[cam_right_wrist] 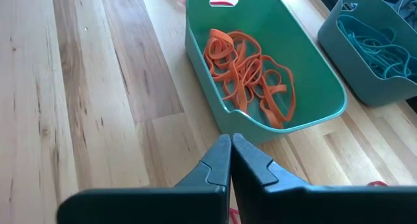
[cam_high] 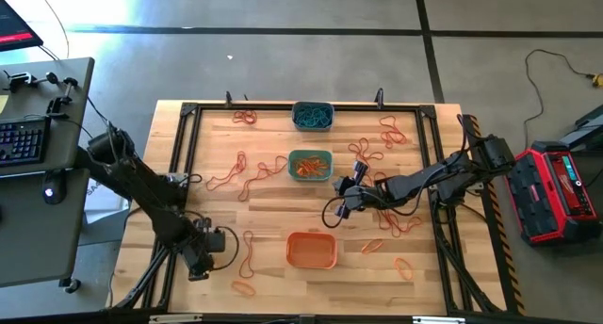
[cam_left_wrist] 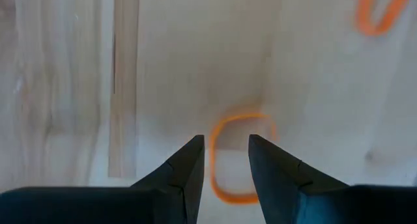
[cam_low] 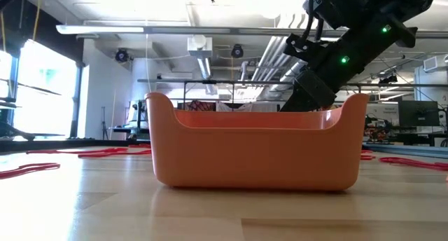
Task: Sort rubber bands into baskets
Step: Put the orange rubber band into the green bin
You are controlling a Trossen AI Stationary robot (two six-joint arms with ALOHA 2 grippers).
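Note:
Three baskets stand in a row down the table's middle: a grey-blue one (cam_high: 312, 116) holding blue-teal rubber bands (cam_right_wrist: 374, 45), a teal-green one (cam_high: 291, 165) holding orange bands (cam_right_wrist: 251, 71), and an orange one (cam_high: 311, 251). My left gripper (cam_high: 200, 266) hangs open near the table's near left corner and points down. In the left wrist view an orange rubber band (cam_left_wrist: 236, 160) lies flat on the wood below the gap between its fingers (cam_left_wrist: 226, 149). My right gripper (cam_right_wrist: 230, 142) is shut, nothing visible between its tips, just short of the teal-green basket's near wall (cam_right_wrist: 273, 129).
Loose red and orange bands (cam_high: 247, 173) lie scattered over the wood, with more at the right (cam_high: 394, 131) and near the front edge (cam_high: 243, 287). A black frame rail (cam_high: 184, 145) borders the table. Black cable loops (cam_high: 332, 213) hang by the right arm. The orange basket (cam_low: 255, 153) fills the low view.

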